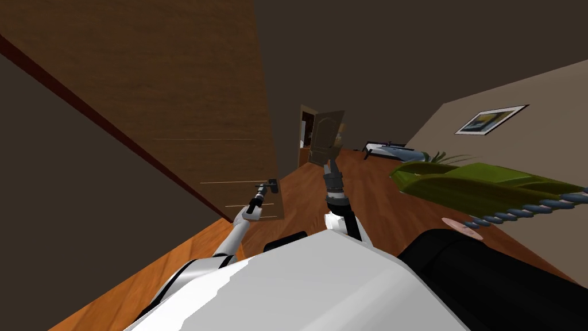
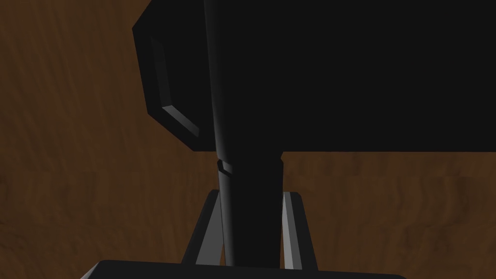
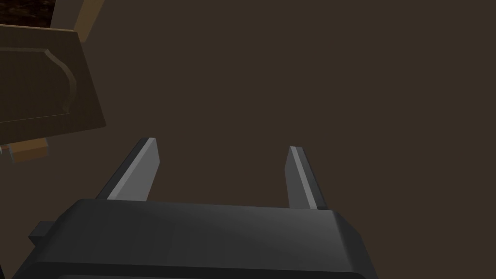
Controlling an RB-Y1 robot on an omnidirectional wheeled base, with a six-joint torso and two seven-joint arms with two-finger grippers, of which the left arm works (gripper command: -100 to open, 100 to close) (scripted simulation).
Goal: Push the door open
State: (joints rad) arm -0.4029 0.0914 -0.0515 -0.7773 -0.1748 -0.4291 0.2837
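A brown wood-grain door (image 1: 189, 97) rises on my left, its free edge just beyond the dark lever handle (image 1: 271, 184). My left gripper (image 1: 264, 189) reaches up to that handle. In the left wrist view the black handle bar (image 2: 249, 193) runs between the two fingers (image 2: 292, 227), which press its sides, and the handle's dark plate (image 2: 339, 72) looms above against the door's wood (image 2: 72, 145). My right gripper (image 1: 329, 168) is raised in front of me, its fingers (image 3: 145, 169) wide apart with nothing between them (image 3: 223, 155).
Orange wooden floor (image 1: 298, 195) runs ahead to a far, half-open panelled door (image 1: 325, 135). On the right stand a plant with big green leaves, a black rounded object (image 1: 494, 281) close by me, and a bed (image 1: 396, 151) further back. A framed picture (image 1: 491, 119) hangs on the right wall.
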